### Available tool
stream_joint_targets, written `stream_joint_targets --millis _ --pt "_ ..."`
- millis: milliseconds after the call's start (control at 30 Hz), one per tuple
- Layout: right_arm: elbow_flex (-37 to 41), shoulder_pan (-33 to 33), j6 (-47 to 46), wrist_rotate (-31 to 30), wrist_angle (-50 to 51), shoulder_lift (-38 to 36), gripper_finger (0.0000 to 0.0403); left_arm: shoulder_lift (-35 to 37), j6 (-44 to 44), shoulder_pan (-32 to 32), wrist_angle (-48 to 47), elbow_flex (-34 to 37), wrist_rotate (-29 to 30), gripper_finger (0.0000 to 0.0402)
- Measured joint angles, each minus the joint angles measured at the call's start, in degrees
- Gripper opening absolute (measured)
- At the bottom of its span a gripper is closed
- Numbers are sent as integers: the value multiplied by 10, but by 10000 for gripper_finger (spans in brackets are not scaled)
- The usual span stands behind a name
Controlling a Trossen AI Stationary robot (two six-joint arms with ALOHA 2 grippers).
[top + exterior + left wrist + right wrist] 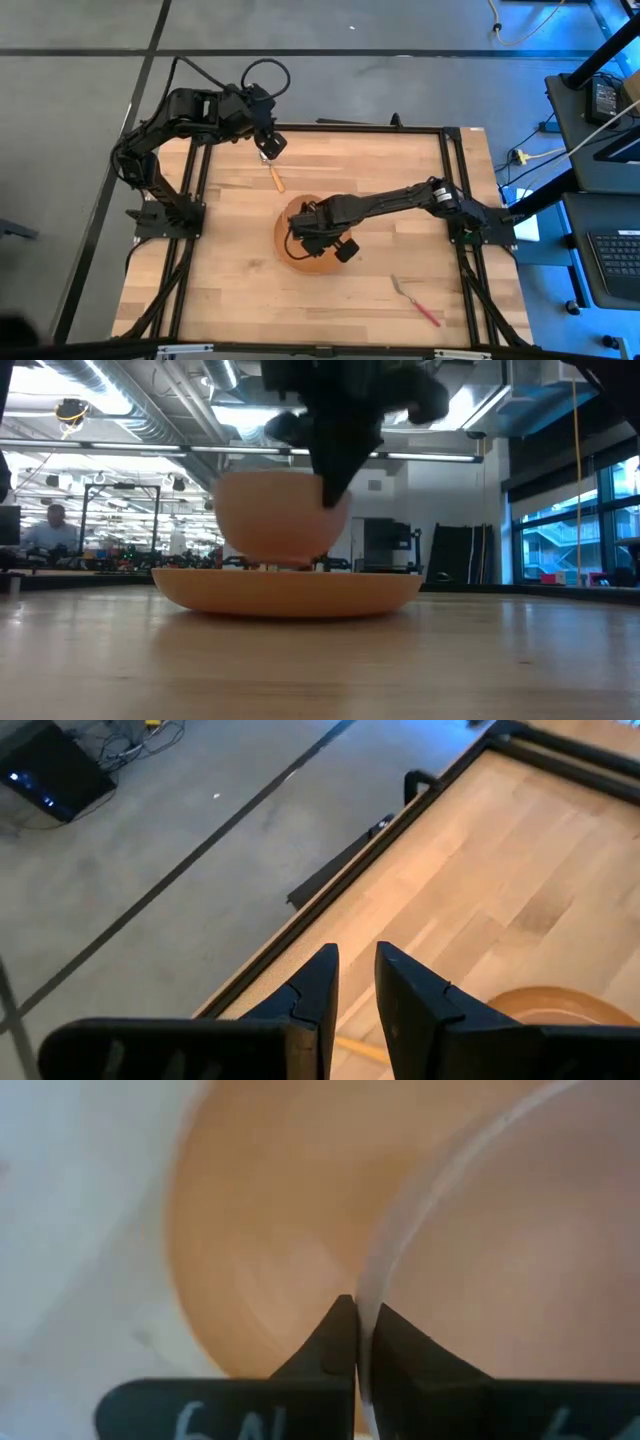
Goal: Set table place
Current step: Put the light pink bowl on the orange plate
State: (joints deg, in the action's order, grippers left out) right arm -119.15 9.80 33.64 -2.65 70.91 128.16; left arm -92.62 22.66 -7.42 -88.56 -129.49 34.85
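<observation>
Plate [300, 262]: wide and orange, flat on the table [360, 170], near the middle of the wood.
Bowl [275, 515]: pale orange, right over the plate. From the low view its base looks to sit just above the plate or barely on it; I cannot tell which.
Right gripper [358, 1320]: over the plate, pinching the bowl's thin rim. One finger is inside the bowl and one is outside, squeezed nearly together on the rim.
Right arm: dark, reaching from the table's right edge across to the plate.
Left gripper [356, 970]: up over the far left corner of the table, well away from the plate. Its two fingers have a small gap between them and nothing is in the gap.
Spoon [272, 176]: wooden handle, lying on the table between the left gripper and the plate, apart from both.
Fork [417, 302]: red handle, lying on the table on the near right side of the plate, well apart from it.
Person [50, 530]: sitting far behind the table, seen in the low view on the left of the plate.
</observation>
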Motion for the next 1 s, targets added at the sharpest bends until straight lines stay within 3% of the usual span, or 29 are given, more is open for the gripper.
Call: stream_joint_targets --millis 167,1000 --pt "-13 3 -60 43 16 0 8 0 11 0 -11 0 0 63" --pt "40 10 -116 48 -30 1 8 0 9 0 -10 0 5 63"
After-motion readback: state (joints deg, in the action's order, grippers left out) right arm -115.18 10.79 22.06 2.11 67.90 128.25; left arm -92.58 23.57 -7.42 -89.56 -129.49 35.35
